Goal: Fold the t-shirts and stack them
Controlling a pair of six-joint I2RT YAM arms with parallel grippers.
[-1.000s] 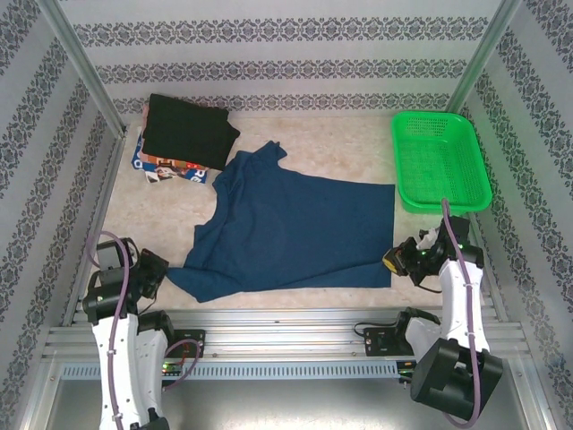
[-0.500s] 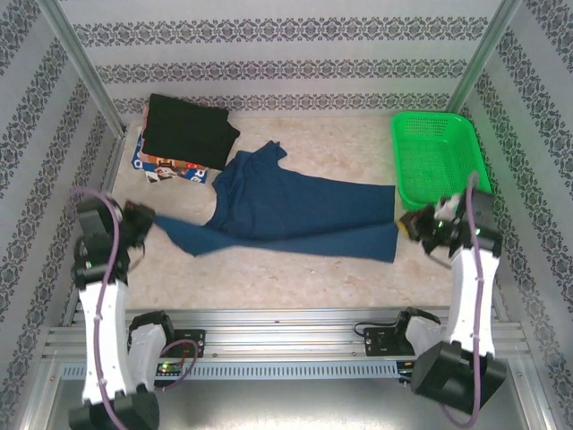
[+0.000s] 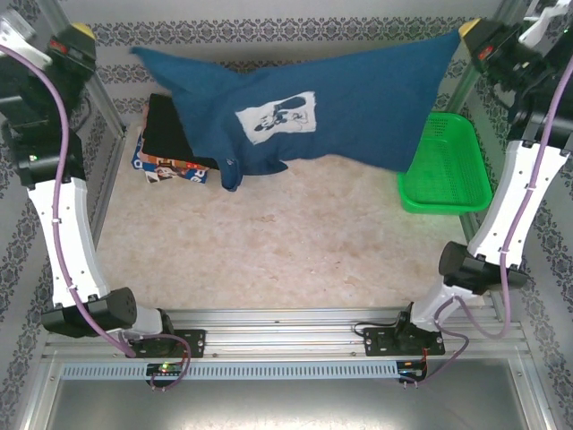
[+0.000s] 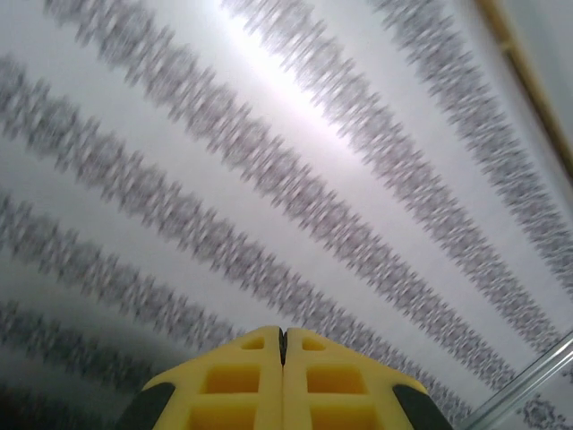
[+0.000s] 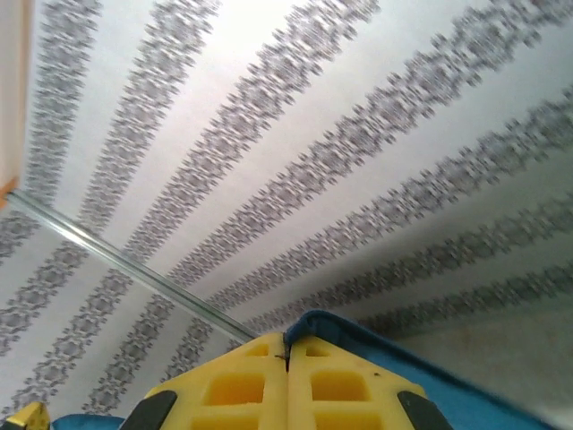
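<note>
The navy blue t-shirt [image 3: 358, 98] hangs spread in the air above the back of the table, its light print [image 3: 277, 115] facing up. My right gripper [image 3: 467, 36], raised high at the back right, is shut on the shirt's right corner. The right wrist view shows blue cloth [image 5: 430, 376] pinched at the fingertips of that gripper [image 5: 286, 345]. My left gripper [image 3: 85, 34] is raised at the back left, its jaws shut [image 4: 283, 333] with no cloth between them. The shirt's pointed left corner sits a little to its right. A folded black t-shirt [image 3: 166, 134] lies on a multicoloured one [image 3: 170, 170].
A green mesh basket [image 3: 448, 161] stands at the back right, partly under the hanging shirt. Patterned walls and metal posts [image 3: 98, 90] close in the back and sides. Both arms stand tall along the left and right edges.
Both arms rose from low over the table to high at the back, lifting the navy shirt off the table. It now hangs in the air with its print showing.
</note>
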